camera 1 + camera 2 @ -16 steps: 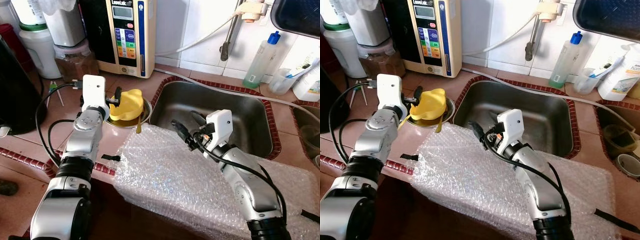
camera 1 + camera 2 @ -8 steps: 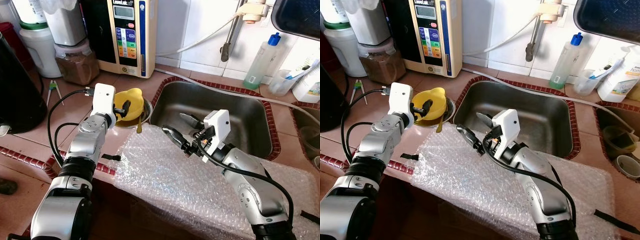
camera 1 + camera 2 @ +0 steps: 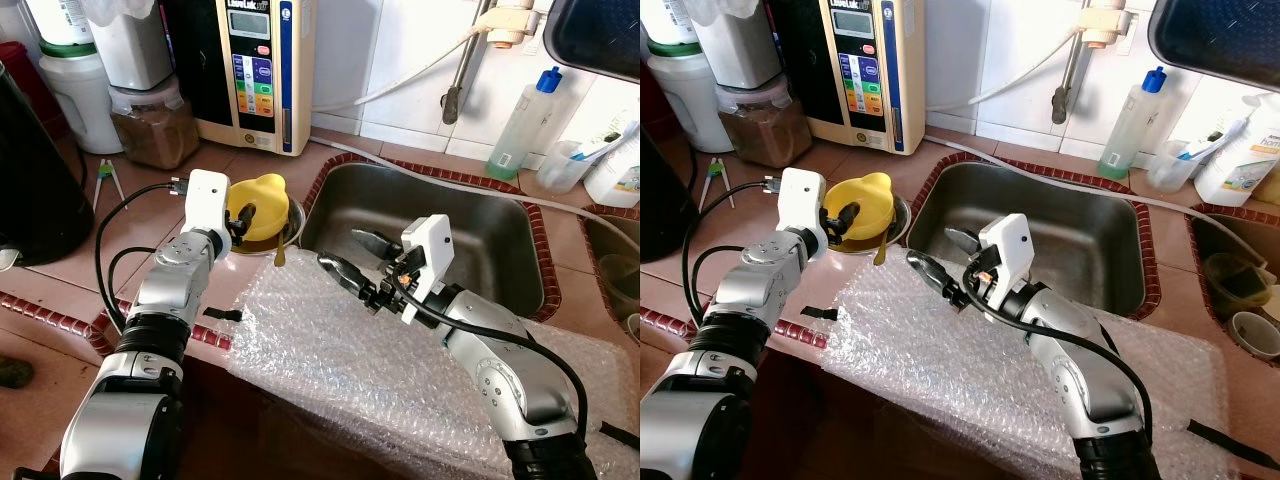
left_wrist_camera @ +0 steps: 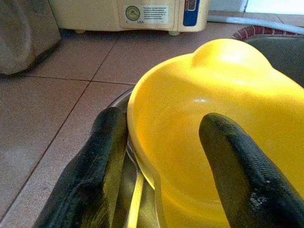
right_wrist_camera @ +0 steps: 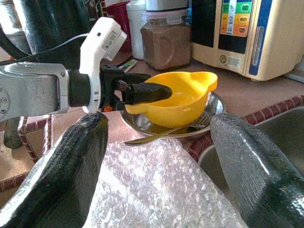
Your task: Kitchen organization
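Right now the left end effector [image 3: 240, 212] holds its open fingers astride the near rim of a yellow bowl [image 3: 258, 203], one black finger [image 4: 95, 175] outside the wall and the other inside the bowl, as the left wrist view shows. That yellow bowl sits in a shallow metal dish [image 3: 895, 215] on the tiled table [image 3: 120, 235], just left of the steel sink [image 3: 470, 225]; a fork [image 3: 278, 250] lies in the dish with its handle sticking out toward the sheet of bubble wrap [image 3: 340, 350]. The bubble wrap is spread over the table's front edge and part of the sink's near rim. The right end effector [image 3: 352, 254] hovers released, fingers spread wide apart and holding nothing, above the far edge of the bubble wrap at the sink's left corner, pointing toward the bowl; in the right wrist view the bowl and dish appear between its two fingers [image 5: 61, 161]. Behind the bowl stands a cream water ionizer [image 3: 250, 70] against the wall, with a jar of brown powder [image 3: 150, 125] to its left. A green dish-soap bottle with a blue cap [image 3: 525, 120] stands behind the sink on the right, near the tap [image 3: 465, 60].
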`<state>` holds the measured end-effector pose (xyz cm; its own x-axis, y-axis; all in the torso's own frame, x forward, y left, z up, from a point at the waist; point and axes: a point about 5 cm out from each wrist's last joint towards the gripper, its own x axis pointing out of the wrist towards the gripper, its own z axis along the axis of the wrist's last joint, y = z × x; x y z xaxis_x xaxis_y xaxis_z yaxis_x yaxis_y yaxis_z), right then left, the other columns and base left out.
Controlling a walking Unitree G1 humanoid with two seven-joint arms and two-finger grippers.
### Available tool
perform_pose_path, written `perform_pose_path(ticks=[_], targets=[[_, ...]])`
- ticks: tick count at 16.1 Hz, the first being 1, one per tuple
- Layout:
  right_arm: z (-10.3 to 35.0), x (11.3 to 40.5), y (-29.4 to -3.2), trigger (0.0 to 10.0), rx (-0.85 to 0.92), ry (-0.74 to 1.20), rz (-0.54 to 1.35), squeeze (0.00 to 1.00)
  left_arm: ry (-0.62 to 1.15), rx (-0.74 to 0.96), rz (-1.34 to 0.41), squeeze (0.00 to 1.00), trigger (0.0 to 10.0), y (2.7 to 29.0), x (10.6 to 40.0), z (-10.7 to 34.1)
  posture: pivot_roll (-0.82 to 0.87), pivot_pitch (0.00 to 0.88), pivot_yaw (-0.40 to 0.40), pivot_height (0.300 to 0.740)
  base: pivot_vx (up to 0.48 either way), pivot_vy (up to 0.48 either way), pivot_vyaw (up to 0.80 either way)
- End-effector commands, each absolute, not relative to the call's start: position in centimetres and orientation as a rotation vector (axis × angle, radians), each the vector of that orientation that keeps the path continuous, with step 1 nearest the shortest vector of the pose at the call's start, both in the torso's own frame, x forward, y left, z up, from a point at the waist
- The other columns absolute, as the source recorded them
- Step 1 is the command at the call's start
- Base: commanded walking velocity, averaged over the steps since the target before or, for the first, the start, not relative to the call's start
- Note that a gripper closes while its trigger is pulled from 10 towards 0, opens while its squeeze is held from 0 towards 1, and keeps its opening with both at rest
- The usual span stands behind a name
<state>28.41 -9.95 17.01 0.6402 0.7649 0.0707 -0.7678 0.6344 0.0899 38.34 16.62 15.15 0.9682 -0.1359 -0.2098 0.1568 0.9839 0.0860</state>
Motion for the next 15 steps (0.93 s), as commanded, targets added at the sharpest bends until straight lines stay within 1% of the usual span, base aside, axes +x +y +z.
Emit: perform_pose_path(ticks=[1, 3, 5, 7, 9, 11, 13, 15], targets=[[17.95, 28.51, -9.82, 10.0, 0.093, -0.058, 0.896, 0.0, 0.196, 0.105, -0.136, 0.0, 0.0, 16.84, 38.57, 15.77, 0.01, 0.0, -0.037, 0.74, 0.0, 0.0, 0.0], [18.17, 28.52, -9.71, 10.0, 0.071, -0.077, 0.903, 0.0, 0.19, 0.021, -0.15, 0.0, 0.0, 16.44, 38.49, 15.88, 0.01, 0.0, -0.04, 0.74, 0.0, 0.0, 0.0], [18.12, 28.51, -9.51, 10.0, 0.061, -0.079, 0.91, 0.0, 0.19, 0.024, -0.153, 0.0, 0.0, 16.29, 38.46, 15.86, 0.01, 0.0, -0.042, 0.74, 0.0, 0.0, 0.0], [18.14, 28.68, -9.33, 10.0, 0.15, -0.052, 0.919, 0.0, 0.195, 0.002, -0.151, 0.0, 0.0, 16.23, 38.44, 15.75, 0.01, 0.0, -0.041, 0.74, 0.0, 0.0, 0.0], [18.0, 28.67, -9.26, 10.0, 0.156, -0.032, 0.941, 0.0, 0.204, -0.012, -0.154, 0.0, 0.0, 16.26, 38.43, 15.67, 0.01, 0.0, -0.042, 0.74, 0.0, 0.0, 0.0], [17.87, 28.66, -9.27, 10.0, 0.143, -0.026, 0.95, 0.0, 0.207, -0.012, -0.16, 0.0, 0.0, 16.23, 38.4, 15.64, 0.01, 0.0, -0.043, 0.74, 0.0, 0.0, 0.0], [17.61, 28.76, -9.31, 10.0, 0.078, -0.043, 0.941, 0.0, 0.18, -0.019, -0.14, 0.0, 0.0, 16.57, 38.41, 15.92, 0.02, 0.0, -0.044, 0.74, 0.0, 0.0, 0.0], [17.42, 28.95, -9.45, 10.0, 0.095, -0.021, 0.939, 0.0, 0.183, -0.023, -0.14, 0.0, 0.0, 16.65, 38.39, 15.88, 0.02, 0.0, -0.047, 0.74, 0.0, 0.0, 0.0]])
